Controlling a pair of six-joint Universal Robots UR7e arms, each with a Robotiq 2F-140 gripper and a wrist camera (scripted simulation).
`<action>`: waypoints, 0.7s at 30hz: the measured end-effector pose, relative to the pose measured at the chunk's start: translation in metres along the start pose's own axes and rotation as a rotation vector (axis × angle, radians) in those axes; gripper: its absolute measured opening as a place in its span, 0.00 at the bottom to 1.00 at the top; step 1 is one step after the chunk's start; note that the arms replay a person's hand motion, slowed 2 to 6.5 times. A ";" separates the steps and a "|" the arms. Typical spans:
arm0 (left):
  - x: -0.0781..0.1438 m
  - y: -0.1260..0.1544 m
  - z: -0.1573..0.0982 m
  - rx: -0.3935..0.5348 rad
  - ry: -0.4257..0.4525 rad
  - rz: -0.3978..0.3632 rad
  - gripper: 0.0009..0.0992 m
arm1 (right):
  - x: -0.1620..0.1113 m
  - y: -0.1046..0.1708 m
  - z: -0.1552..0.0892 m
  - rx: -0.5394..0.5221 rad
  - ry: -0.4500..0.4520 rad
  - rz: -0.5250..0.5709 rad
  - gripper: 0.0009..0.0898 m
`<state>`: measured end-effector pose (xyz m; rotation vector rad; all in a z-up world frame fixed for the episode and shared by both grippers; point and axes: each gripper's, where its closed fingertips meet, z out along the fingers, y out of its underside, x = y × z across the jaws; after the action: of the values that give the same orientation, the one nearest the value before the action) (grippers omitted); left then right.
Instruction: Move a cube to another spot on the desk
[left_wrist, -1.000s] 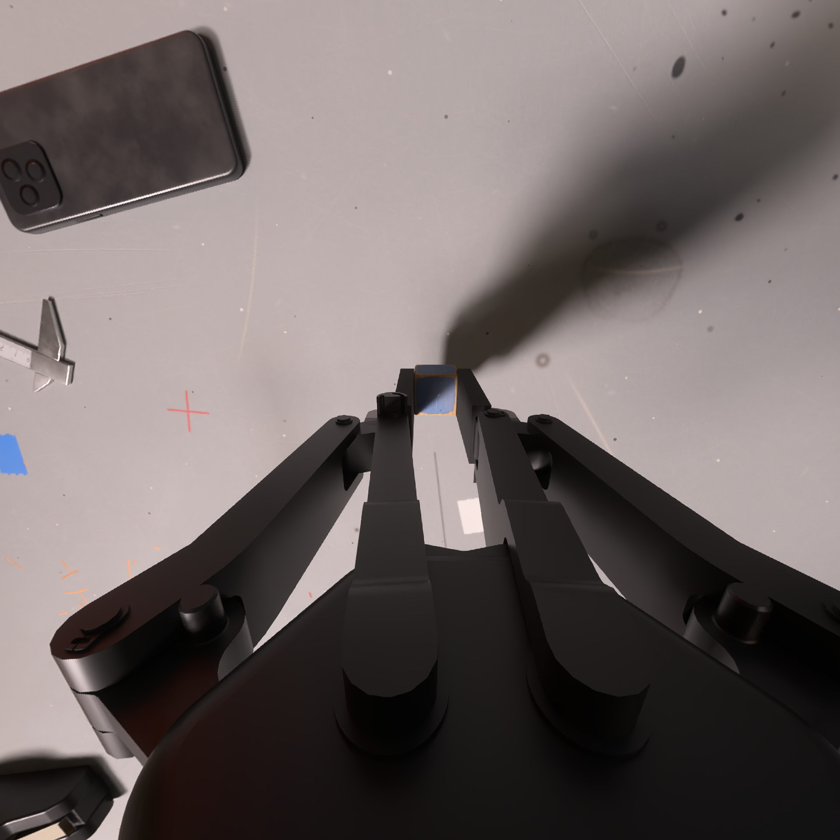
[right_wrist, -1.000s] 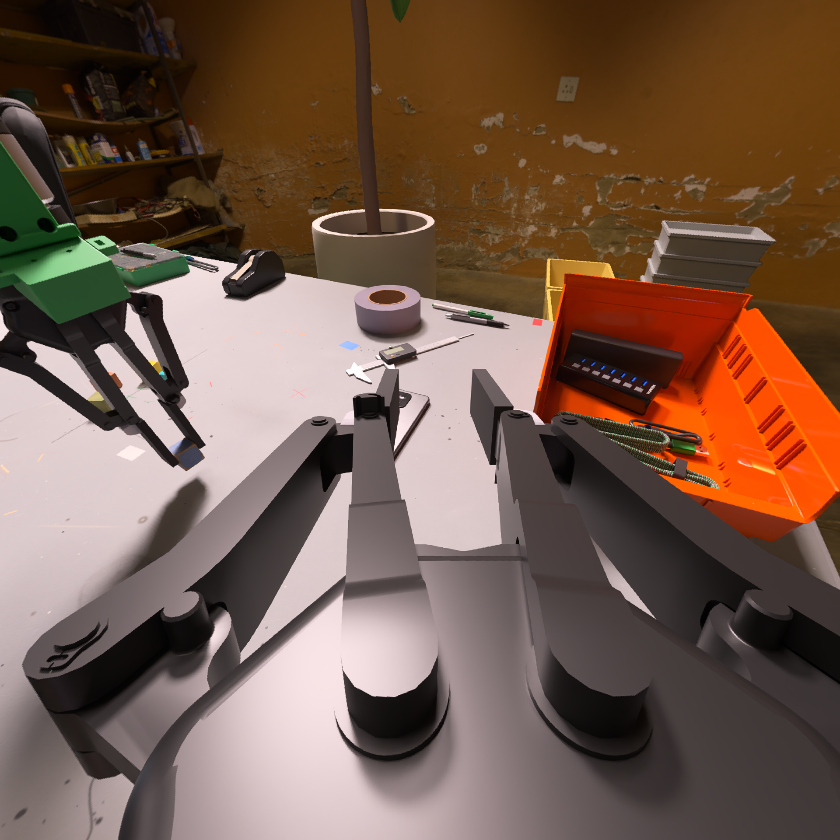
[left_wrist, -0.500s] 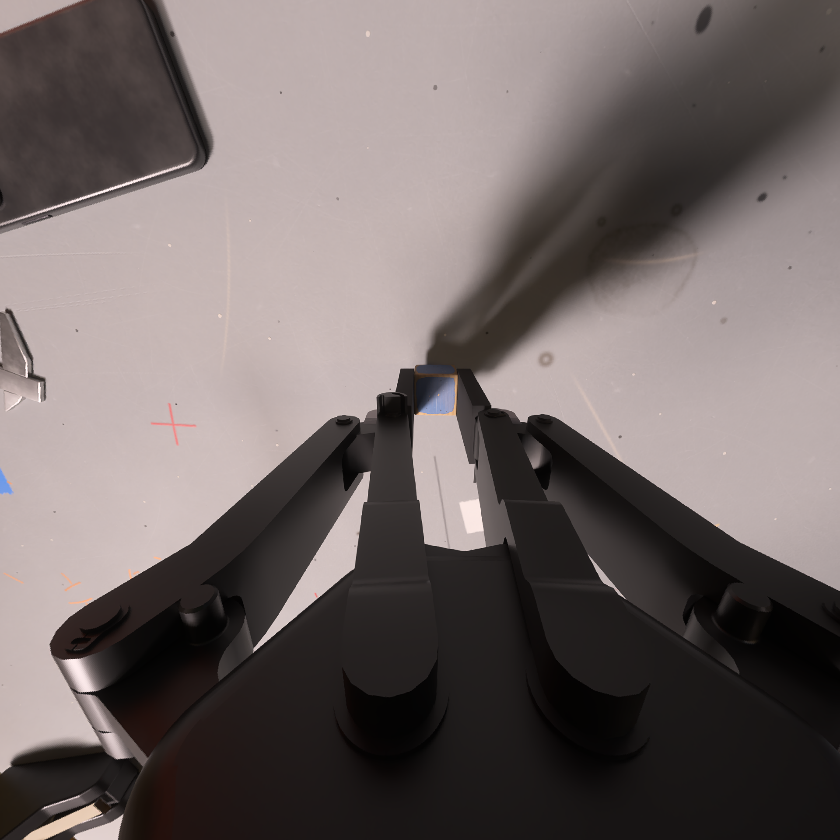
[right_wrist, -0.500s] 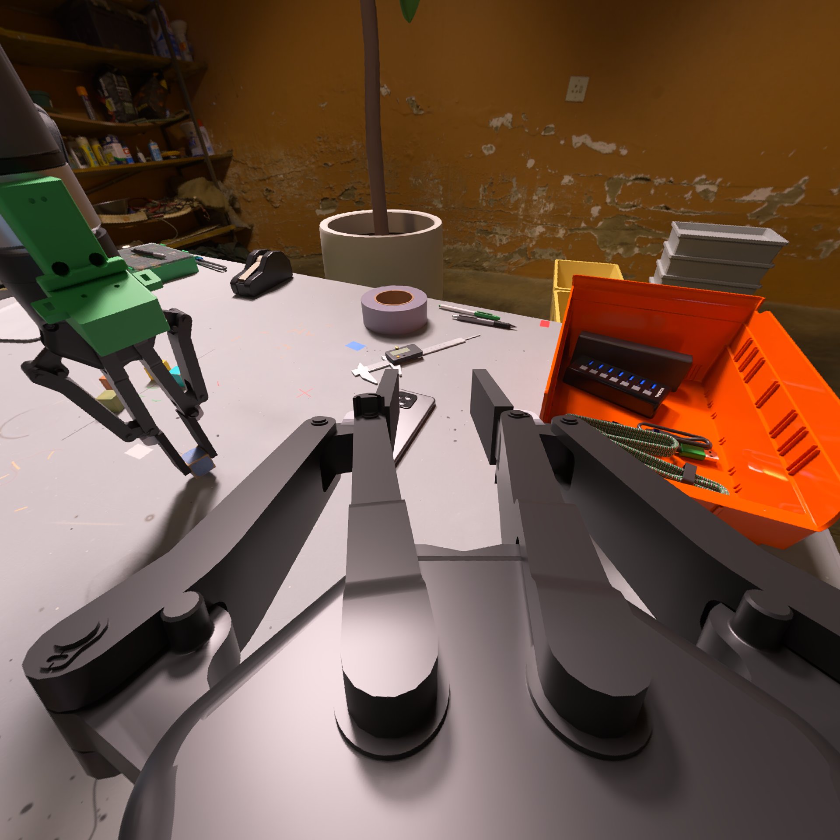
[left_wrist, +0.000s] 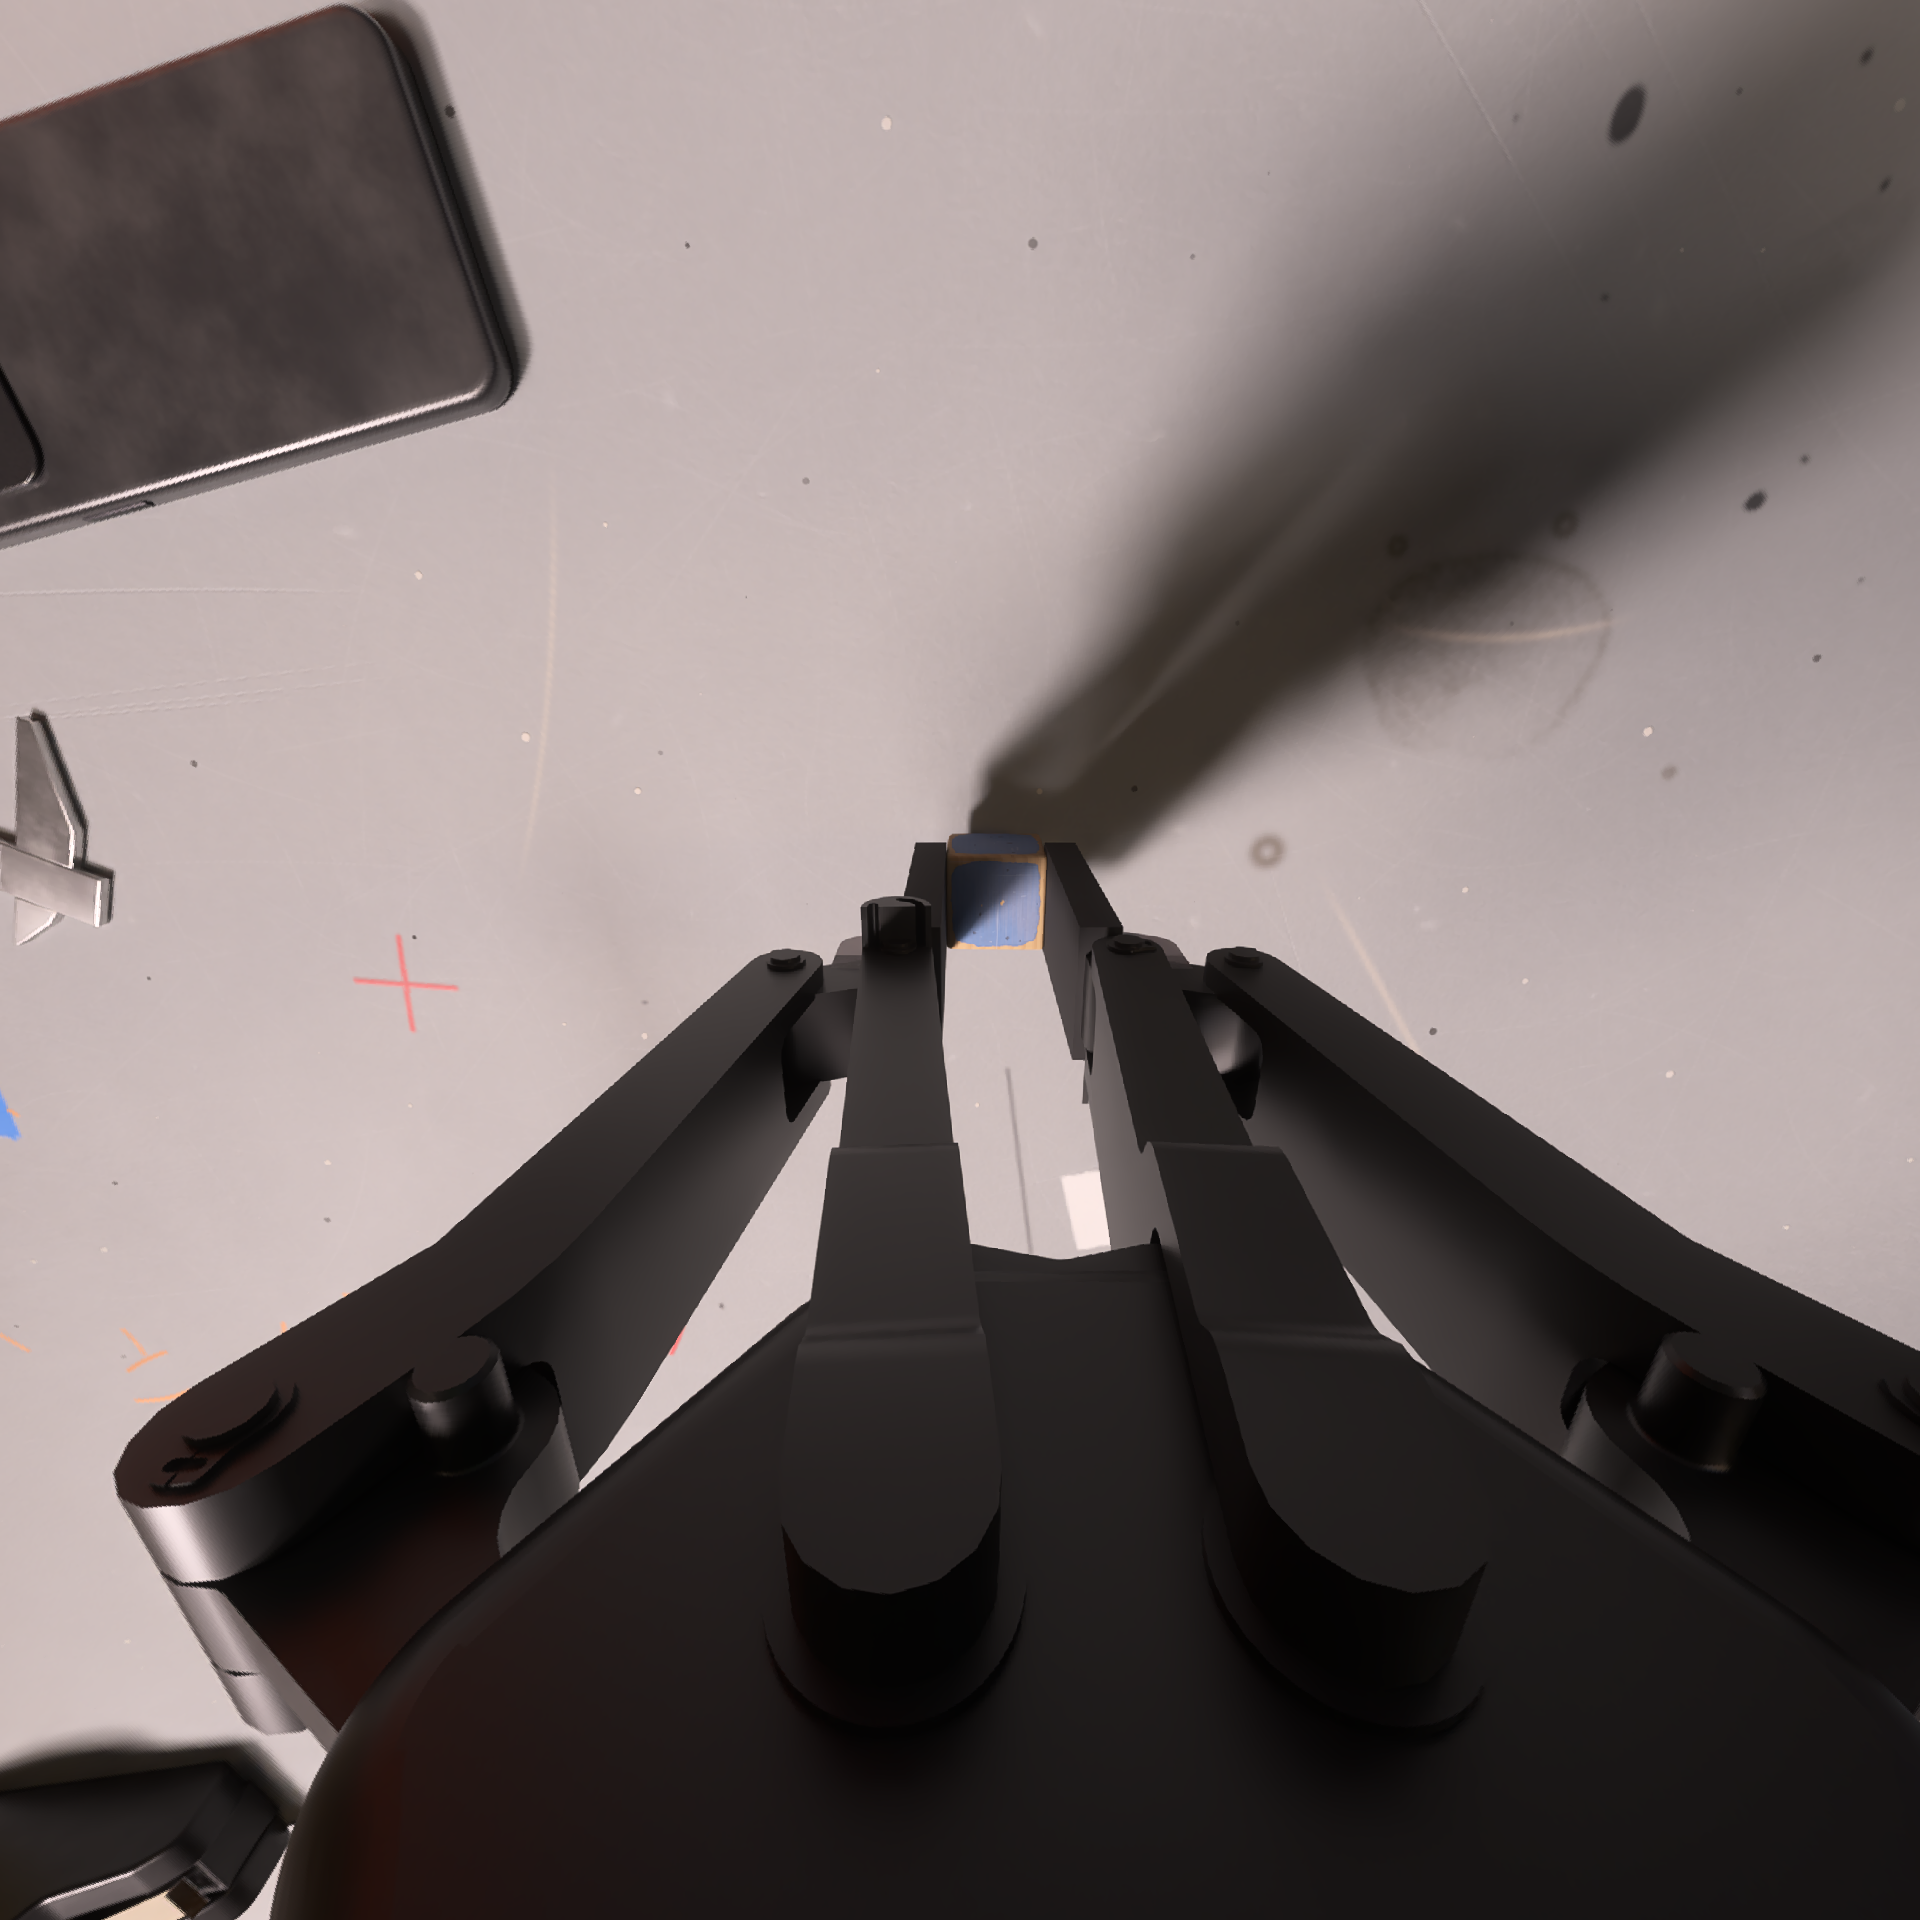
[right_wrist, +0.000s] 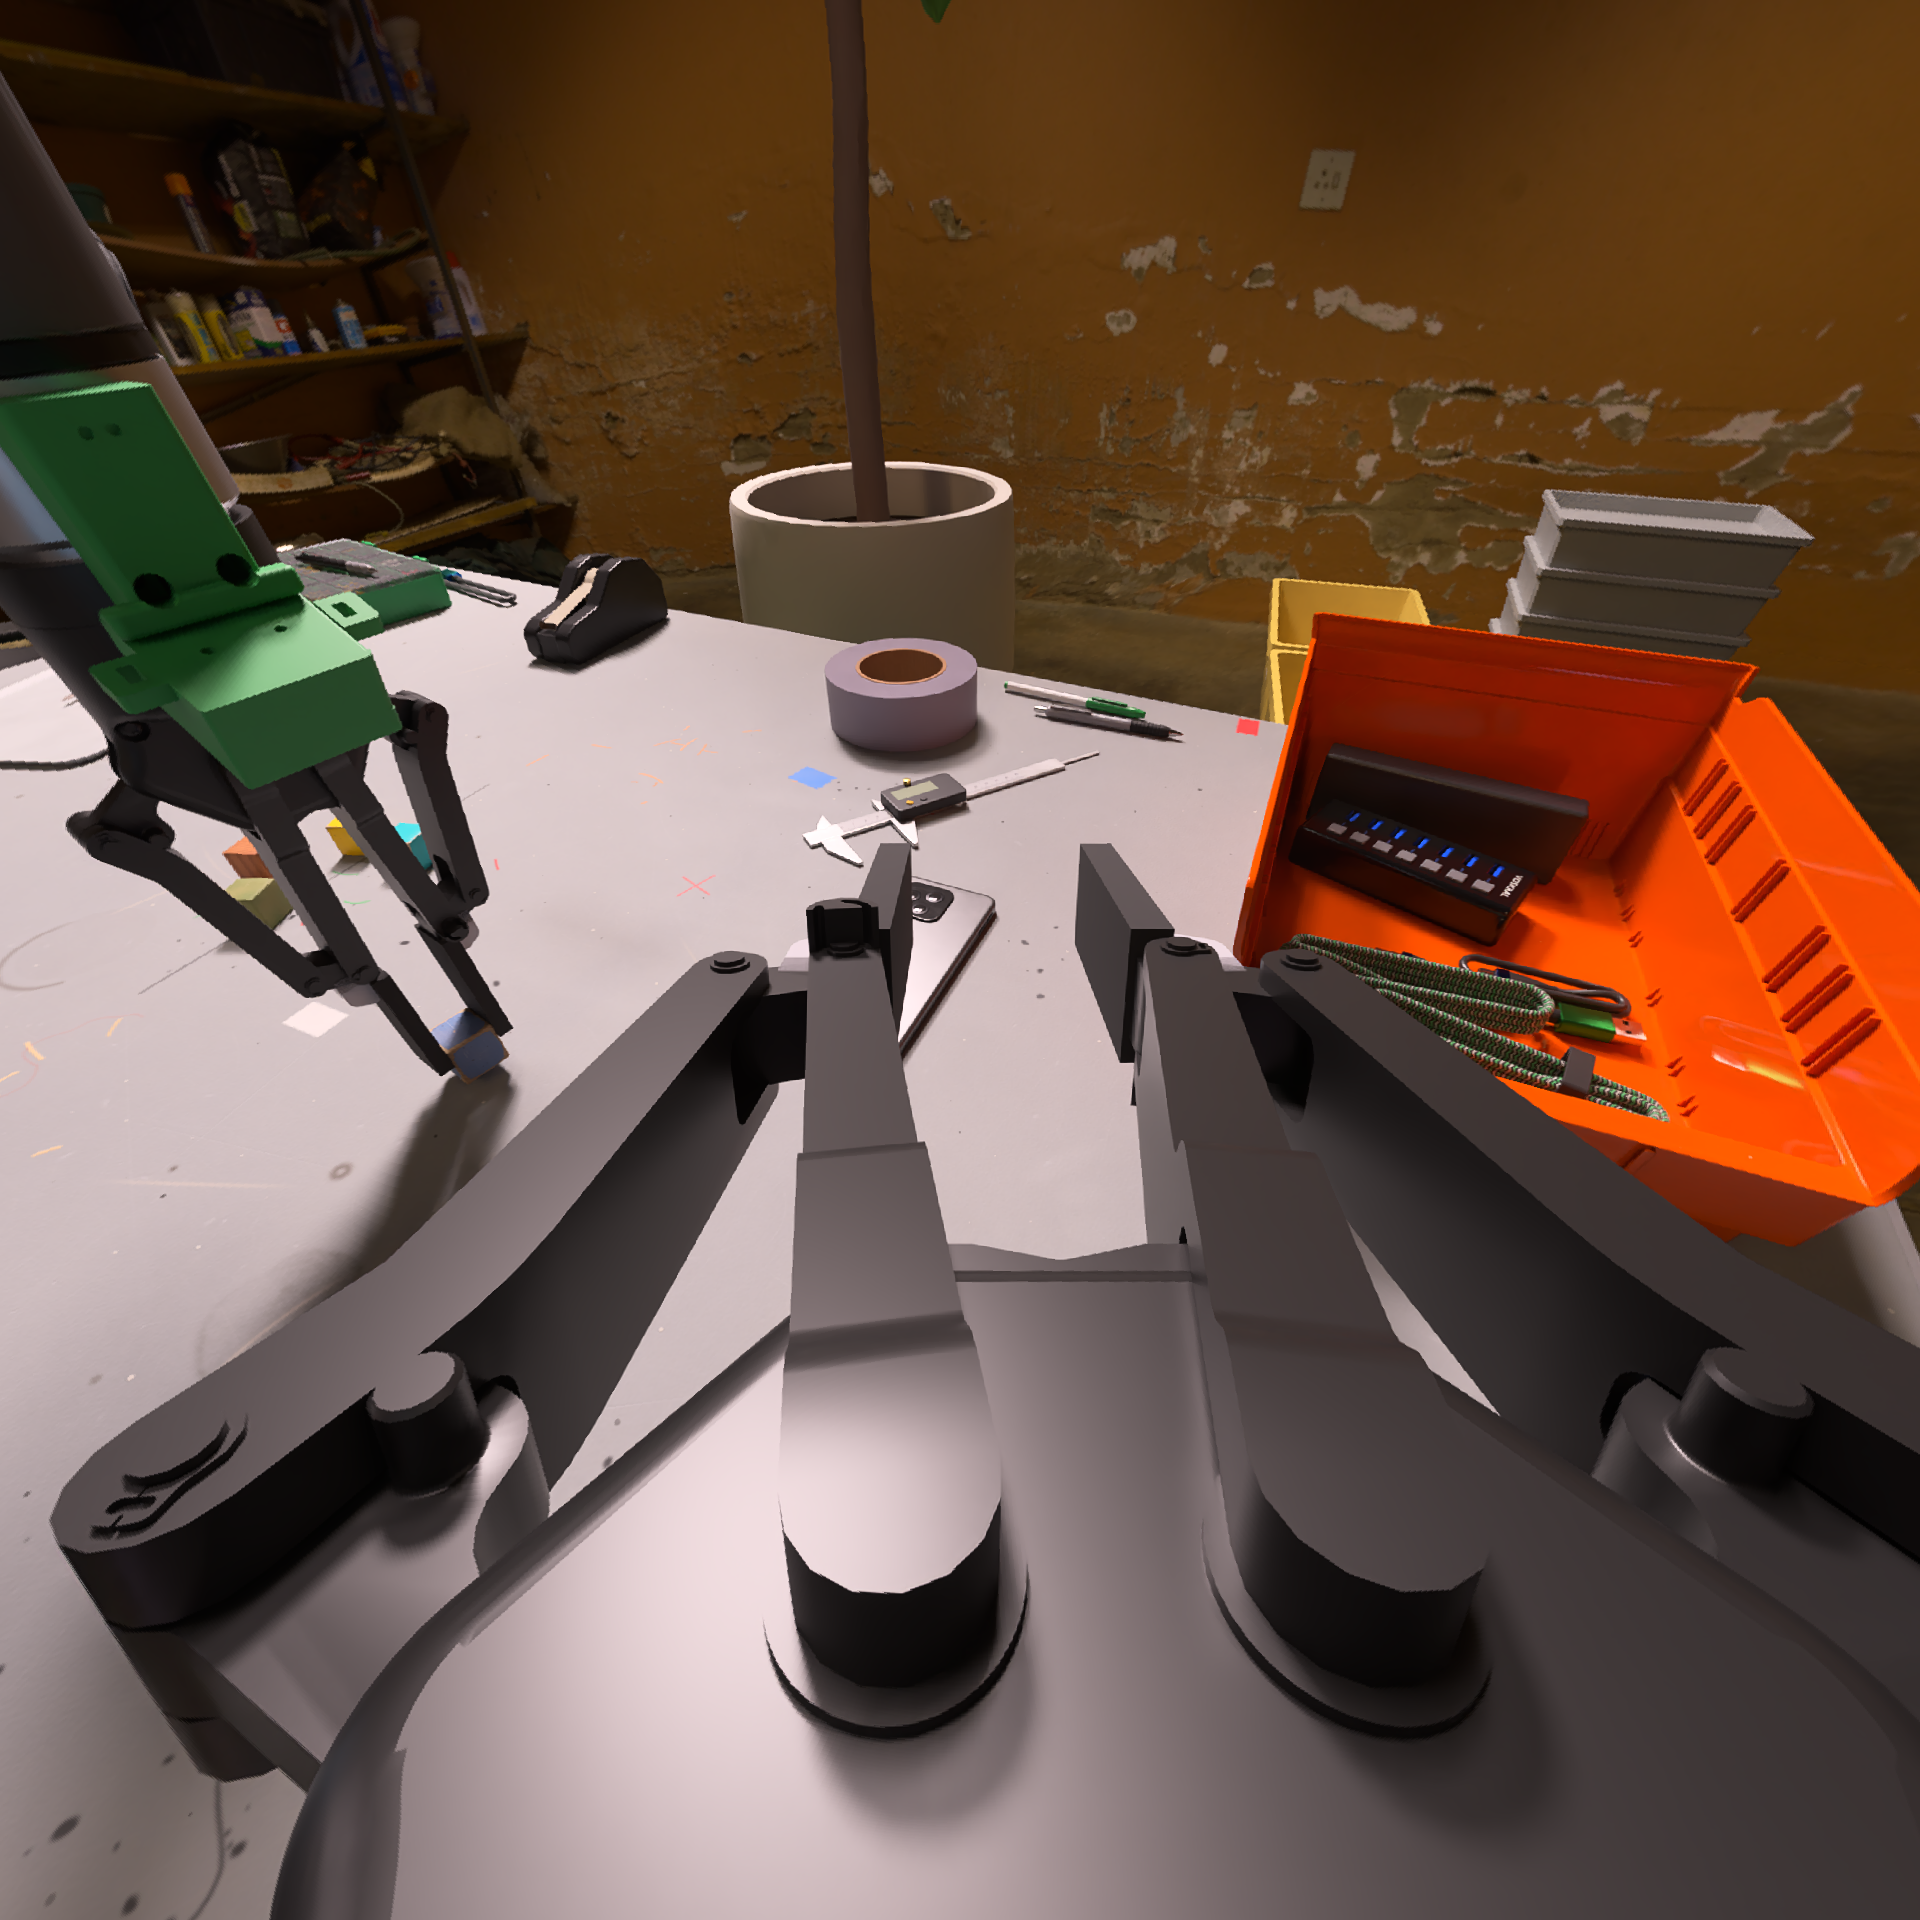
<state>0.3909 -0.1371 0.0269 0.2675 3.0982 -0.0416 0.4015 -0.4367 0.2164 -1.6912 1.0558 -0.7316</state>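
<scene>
While small print is showing on the hub (right_wrist: 1439, 852) in the orange bin (right_wrist: 1787, 1039) and on the caliper (right_wrist: 920, 798), none of it is being read out here. The left gripper (left_wrist: 994, 894) is clamping the blue cube (left_wrist: 994, 902) between its fingertips, low over the desk (left_wrist: 831, 520), well in from the edges; whether the cube is touching down cannot be told. The right gripper (right_wrist: 987, 904) is hanging with jaws partly apart, holding nothing, short of the phone (right_wrist: 951, 935).
</scene>
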 end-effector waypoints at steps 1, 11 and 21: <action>0.000 0.000 0.000 0.001 0.001 -0.001 0.25 | 0.000 0.000 0.000 0.001 -0.001 0.001 0.47; -0.002 0.003 0.003 -0.013 0.002 -0.011 0.25 | 0.001 -0.001 -0.002 0.009 -0.004 0.009 0.47; 0.000 0.005 0.006 -0.021 0.017 -0.011 0.25 | 0.002 -0.001 -0.004 0.013 -0.007 0.018 0.47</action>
<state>0.3918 -0.1328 0.0208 0.2516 3.1150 -0.0067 0.3992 -0.4399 0.2182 -1.6705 1.0581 -0.7197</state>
